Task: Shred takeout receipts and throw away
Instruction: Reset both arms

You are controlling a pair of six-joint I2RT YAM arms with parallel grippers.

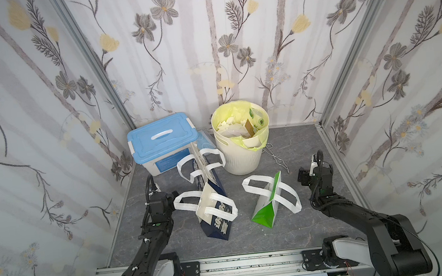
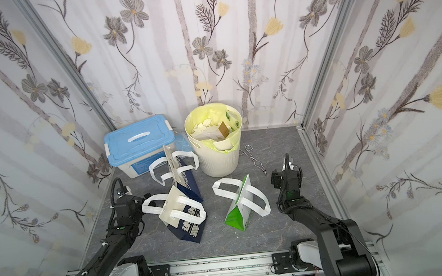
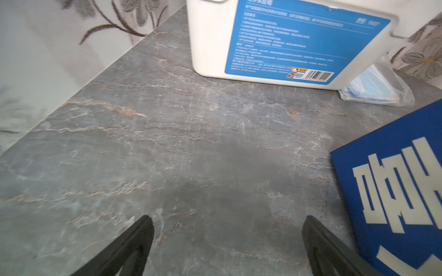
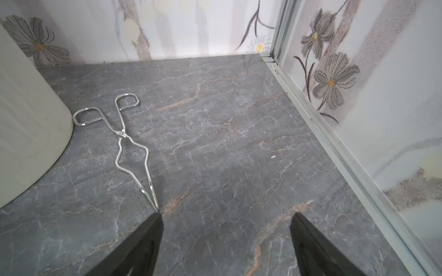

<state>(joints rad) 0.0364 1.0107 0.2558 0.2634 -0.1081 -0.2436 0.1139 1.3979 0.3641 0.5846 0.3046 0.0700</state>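
Holding nothing with left end effector [image 3: 227,222] and right end effector [image 4: 227,217], both splayed wide. Seeing takeout receipts [image 1: 229,132] as white scraps inside the lined wastebasket [image 1: 240,161]. Could hook the navy bag's handle [image 1: 177,203] beside the left, toppling it

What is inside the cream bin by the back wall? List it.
Inside the cream bin, a yellow-green liner holds a heap of torn white paper scraps with a brown card piece standing among them. Whatever lies beneath that top layer is covered.
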